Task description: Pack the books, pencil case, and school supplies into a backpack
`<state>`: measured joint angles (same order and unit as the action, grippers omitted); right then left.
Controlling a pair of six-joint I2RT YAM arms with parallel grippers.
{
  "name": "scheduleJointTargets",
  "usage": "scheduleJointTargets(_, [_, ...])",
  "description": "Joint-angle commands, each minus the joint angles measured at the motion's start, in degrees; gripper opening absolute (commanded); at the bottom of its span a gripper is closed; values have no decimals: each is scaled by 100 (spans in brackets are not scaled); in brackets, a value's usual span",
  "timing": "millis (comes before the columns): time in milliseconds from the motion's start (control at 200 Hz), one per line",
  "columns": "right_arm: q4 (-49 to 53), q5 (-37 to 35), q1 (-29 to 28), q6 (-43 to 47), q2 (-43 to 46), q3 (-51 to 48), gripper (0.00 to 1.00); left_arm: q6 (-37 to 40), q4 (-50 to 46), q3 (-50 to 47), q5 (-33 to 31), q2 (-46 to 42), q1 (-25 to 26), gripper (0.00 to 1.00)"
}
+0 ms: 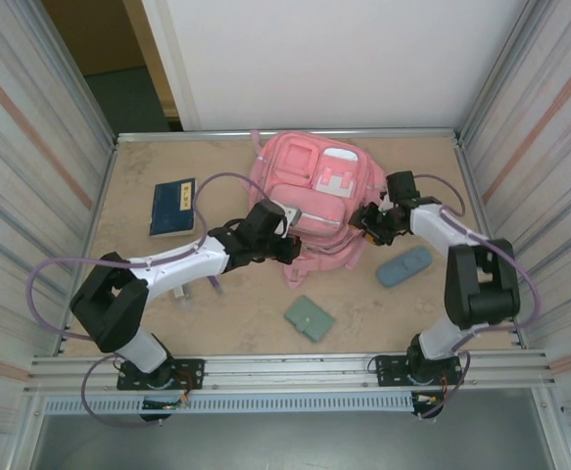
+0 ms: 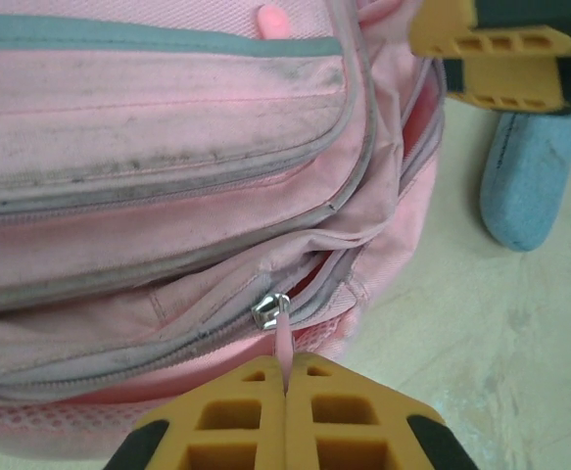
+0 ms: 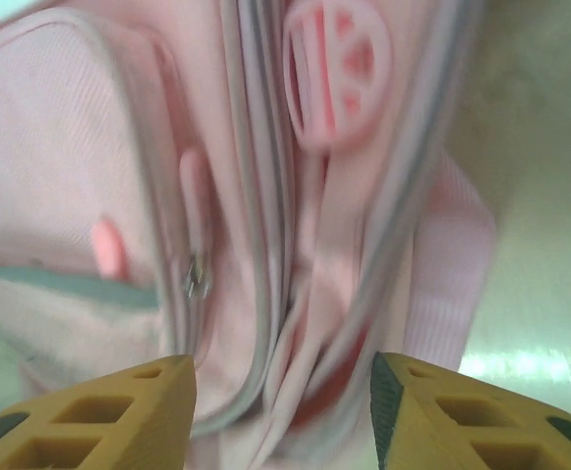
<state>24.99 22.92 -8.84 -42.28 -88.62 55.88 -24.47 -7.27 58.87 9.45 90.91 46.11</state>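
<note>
The pink backpack [image 1: 314,196] lies flat at the table's back middle, pockets up. My left gripper [image 1: 291,247] is at its near edge, shut on the pink zipper pull [image 2: 283,343] of a partly open zip [image 2: 216,333]. My right gripper [image 1: 367,221] is at the backpack's right side, open, with blurred backpack fabric [image 3: 295,294] just beyond its spread fingers [image 3: 118,411]. The slate-blue pencil case [image 1: 404,265] lies on the table right of the backpack. At the back left lies the dark blue book [image 1: 172,207], and the sage-green folder [image 1: 309,318] rests in front.
Metal rails and ribbed side walls [image 1: 30,196] box in the table [image 1: 226,304]. Purple cables [image 1: 60,264] loop off both arms. The right arm's orange fingers [image 2: 491,49] hang just above the pencil case [image 2: 528,181] in the left wrist view.
</note>
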Motion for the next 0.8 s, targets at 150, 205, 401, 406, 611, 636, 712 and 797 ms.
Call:
scheduleJointTargets(150, [-57, 63, -1052, -615, 1443, -481, 56, -319, 302, 484, 665, 448, 62, 0])
scheduleJointTargets(205, [-305, 123, -1218, -100, 1586, -526, 56, -348, 318, 503, 725, 454, 65, 0])
scheduleJointTargets(401, [-271, -676, -1316, 2062, 1867, -540, 54, -226, 83, 374, 416, 247, 39, 0])
scheduleJointTargets(406, [-313, -688, -1314, 2112, 1893, -559, 54, -221, 84, 359, 421, 240, 39, 0])
scheduleJointTargets(611, [-2301, 733, -1381, 5736, 2690, -1923, 56, -320, 72, 147, 599, 173, 30, 0])
scheduleJointTargets(636, [-2422, 697, -1408, 6031, 2664, -1970, 56, -326, 100, 110, 616, 151, 30, 0])
scheduleJointTargets(712, [-2619, 610, -1392, 6686, 2487, -1950, 55, -367, 263, -28, 597, 87, 22, 0])
scheduleJointTargets(797, [-2494, 805, -1401, 7402, 2217, -1800, 55, -460, 395, -86, 719, 80, -39, 0])
